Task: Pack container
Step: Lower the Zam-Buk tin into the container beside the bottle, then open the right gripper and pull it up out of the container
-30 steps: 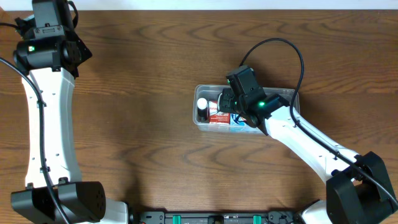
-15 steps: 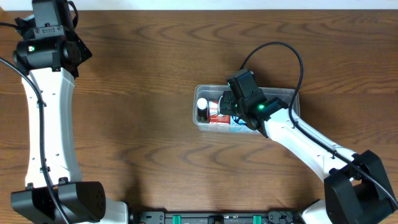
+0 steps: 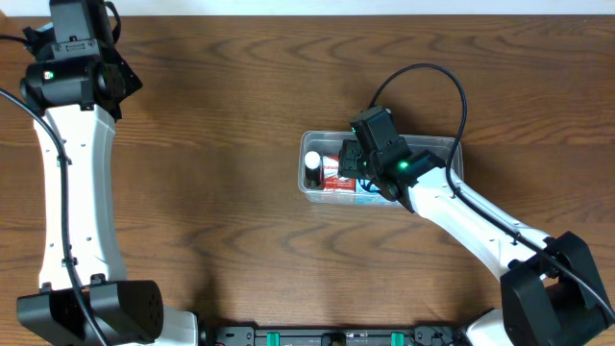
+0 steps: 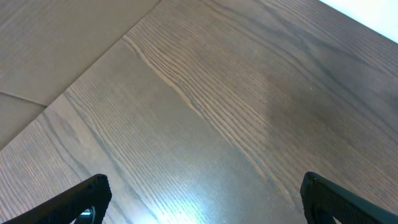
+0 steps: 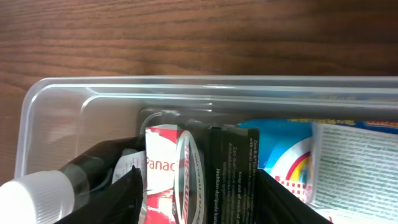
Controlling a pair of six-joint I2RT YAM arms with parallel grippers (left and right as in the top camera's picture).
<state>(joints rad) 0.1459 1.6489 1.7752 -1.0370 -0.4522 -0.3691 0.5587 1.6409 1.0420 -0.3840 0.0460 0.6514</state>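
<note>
Just right of centre on the wooden table (image 3: 240, 115): clear, shallow rectangular container (image 3: 444, 143), rounded corners, raised rim, holding white-capped bottle (image 5: 37, 190), red-and-white box, black box and blue packet (image 5: 280, 149). Right gripper (image 5: 198, 186) lowered inside, fingers (image 5: 124, 196) flanking the boxes; clamped or released, cannot tell. Left gripper (image 4: 205, 199) spread wide over bare wood.

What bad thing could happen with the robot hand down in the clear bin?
The right hand straddles the red box. As it rises, a finger might catch the box and drag it up out of the container. If it moves sideways, it could bump the bottle close beside it.
</note>
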